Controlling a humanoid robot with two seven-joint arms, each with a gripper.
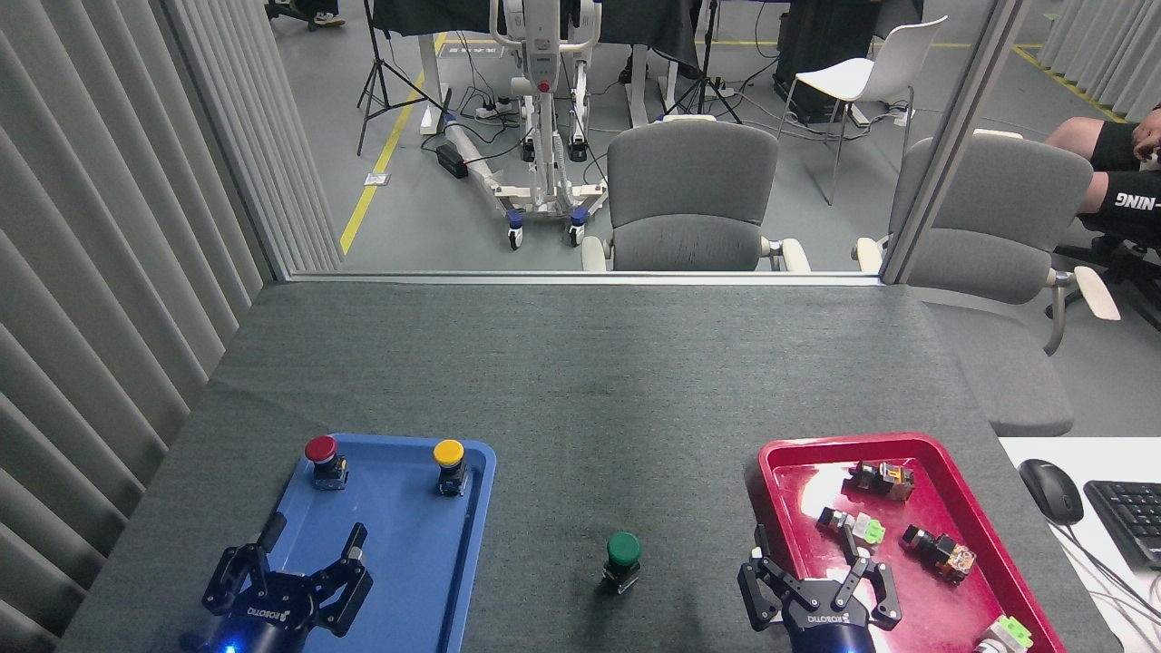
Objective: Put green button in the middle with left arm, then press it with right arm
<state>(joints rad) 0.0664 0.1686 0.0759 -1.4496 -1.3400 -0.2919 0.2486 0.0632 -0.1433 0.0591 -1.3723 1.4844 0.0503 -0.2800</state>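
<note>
The green button (pixel 623 559) stands upright on the grey table cloth between the two trays, near the front edge. My left gripper (pixel 315 531) hovers open over the near end of the blue tray (pixel 399 553), well left of the button, with nothing between its fingers. Over the left rim of the red tray (pixel 907 449), my right gripper (pixel 804 542) is open and empty, about a hand's width right of the button.
A red-capped button (pixel 322 459) and a yellow-capped button (pixel 449 463) stand at the far end of the blue tray. The red tray holds several small switch parts (pixel 939 553). A mouse (pixel 1050 490) and a keyboard (pixel 1129 517) lie on a white desk at right.
</note>
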